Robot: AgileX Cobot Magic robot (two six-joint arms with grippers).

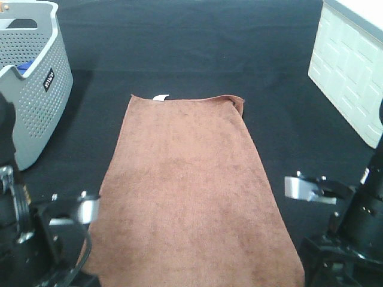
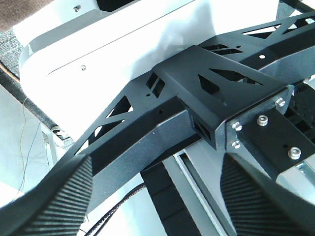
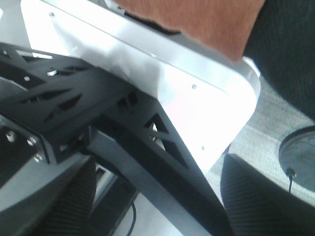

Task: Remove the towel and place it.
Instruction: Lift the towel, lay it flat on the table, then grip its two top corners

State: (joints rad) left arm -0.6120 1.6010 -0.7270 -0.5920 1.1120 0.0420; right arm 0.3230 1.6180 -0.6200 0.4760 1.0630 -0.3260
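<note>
The brown towel (image 1: pixel 191 185) lies spread flat on the black cloth (image 1: pixel 197 42), its long side running from the near edge toward the back. Its small white tag (image 1: pixel 160 97) is at the far short edge, and the far right corner is folded over slightly. The left arm (image 1: pixel 36 239) is at the towel's near left and the right arm (image 1: pixel 353 221) at its near right, both off the towel. In the left wrist view my left gripper (image 2: pixel 157 196) is open with nothing between its fingers (image 2: pixel 54 201). My right gripper (image 3: pixel 157 196) is likewise open and empty, with a towel corner (image 3: pixel 197 19) beyond it.
A grey perforated basket (image 1: pixel 36 78) stands at the back left. A white panelled box (image 1: pixel 353 66) stands at the back right. Both wrist views face the robot's white base and black frame (image 2: pixel 206 83).
</note>
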